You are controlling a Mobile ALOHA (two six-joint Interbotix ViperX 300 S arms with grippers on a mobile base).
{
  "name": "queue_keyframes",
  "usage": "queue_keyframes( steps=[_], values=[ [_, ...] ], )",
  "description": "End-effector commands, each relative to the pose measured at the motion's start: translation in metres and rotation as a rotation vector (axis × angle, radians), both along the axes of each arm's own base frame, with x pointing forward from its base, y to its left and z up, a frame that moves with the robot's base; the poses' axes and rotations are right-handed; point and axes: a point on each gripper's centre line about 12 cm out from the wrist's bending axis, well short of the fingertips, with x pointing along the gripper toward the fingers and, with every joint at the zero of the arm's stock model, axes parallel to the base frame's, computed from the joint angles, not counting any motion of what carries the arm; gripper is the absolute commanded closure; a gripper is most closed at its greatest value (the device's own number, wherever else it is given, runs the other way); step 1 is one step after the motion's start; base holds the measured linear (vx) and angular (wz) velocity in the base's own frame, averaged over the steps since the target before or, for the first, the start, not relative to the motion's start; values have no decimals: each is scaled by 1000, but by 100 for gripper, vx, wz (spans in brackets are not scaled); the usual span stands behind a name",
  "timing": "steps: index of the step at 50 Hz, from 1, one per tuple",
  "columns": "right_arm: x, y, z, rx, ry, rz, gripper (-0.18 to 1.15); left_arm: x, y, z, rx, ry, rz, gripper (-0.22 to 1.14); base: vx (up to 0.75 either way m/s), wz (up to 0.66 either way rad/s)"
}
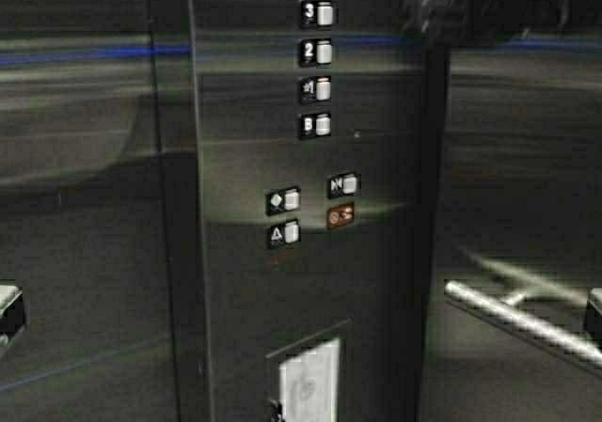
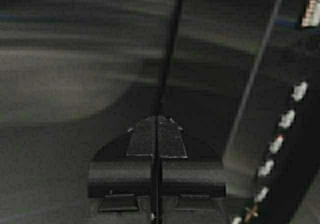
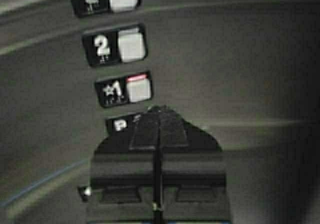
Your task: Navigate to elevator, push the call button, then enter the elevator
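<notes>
I am inside the elevator [image 1: 94,206], facing its brushed steel wall. The call button is out of view. An inner panel carries floor buttons 3, 2, 1 and B [image 1: 317,88]. In the right wrist view my right gripper [image 3: 159,110] is shut and empty. It points at this panel, with its tip covering part of the B button [image 3: 120,124] just below the 1 button [image 3: 138,88], which shows a red strip. Whether it touches is unclear. My left gripper [image 2: 157,118] is shut and empty, pointing at a steel wall seam [image 2: 170,44].
A horizontal handrail [image 1: 517,320] runs along the right wall. Below the floor buttons are door and alarm buttons [image 1: 284,200] and an orange one [image 1: 340,216]. A paper notice [image 1: 310,384] sits low on the panel. A dark blurred arm part [image 1: 470,8] is at top right.
</notes>
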Motion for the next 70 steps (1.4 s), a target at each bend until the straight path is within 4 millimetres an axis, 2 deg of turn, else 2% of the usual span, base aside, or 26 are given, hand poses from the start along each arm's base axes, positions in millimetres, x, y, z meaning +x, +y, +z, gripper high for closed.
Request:
queue_keyframes(
  steps=[1, 21, 39, 57, 64, 70],
  values=[
    [-8, -5, 24, -19, -4, -25, 92, 2, 0, 8, -9, -20, -1, 89, -9, -3],
    [-24, -21, 61, -9, 118, -129, 92, -1, 0, 13, -21, -42, 1, 89, -13, 2],
    [-32, -21, 53, -23, 149, -128, 92, 3, -1, 1, -10, 3, -2, 89, -11, 22],
    [-28, -20, 61, -30, 116, -123, 92, 1, 0, -2, 26, -13, 0, 89, -14, 10],
    [-20, -18, 58, -29, 113, -117, 92, 1, 0, -1, 19, -18, 1, 89, -17, 1],
    [-8, -13, 45, -33, 133, -107, 92, 2, 0, -3, 18, -14, 1, 89, -17, 2]
  ],
)
